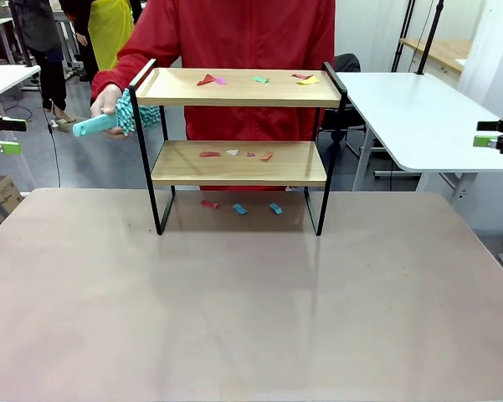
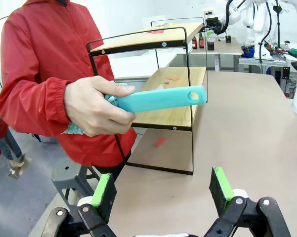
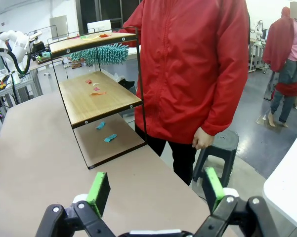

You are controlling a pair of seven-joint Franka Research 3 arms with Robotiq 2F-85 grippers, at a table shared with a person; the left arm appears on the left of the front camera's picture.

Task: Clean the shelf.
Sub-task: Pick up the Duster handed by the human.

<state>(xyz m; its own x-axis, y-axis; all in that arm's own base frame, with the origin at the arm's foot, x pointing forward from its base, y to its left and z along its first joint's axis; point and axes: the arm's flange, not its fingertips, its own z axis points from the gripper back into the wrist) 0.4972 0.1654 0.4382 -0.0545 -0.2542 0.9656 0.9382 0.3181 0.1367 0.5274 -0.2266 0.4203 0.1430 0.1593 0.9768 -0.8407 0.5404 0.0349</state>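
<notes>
The shelf (image 1: 238, 163) stands at the table's far side, two light wooden boards in a thin black frame. Coloured paper scraps (image 1: 259, 79) lie on its top board, more on the lower board and on the table under it. Behind it a person in a red jacket holds a teal duster (image 1: 117, 119) in one hand (image 1: 107, 100) beside the shelf's left end. In the left wrist view the duster handle (image 2: 160, 98) juts away from the shelf (image 2: 153, 39). My left gripper (image 1: 4, 136) (image 2: 162, 192) hangs open at the far left. My right gripper (image 1: 488, 134) (image 3: 155, 190) hangs open at the far right.
The brown table (image 1: 251, 301) stretches bare between me and the shelf. White tables (image 1: 418, 117) stand to the right and left behind. A stool (image 3: 222, 148) stands by the person's legs. Other people stand farther back.
</notes>
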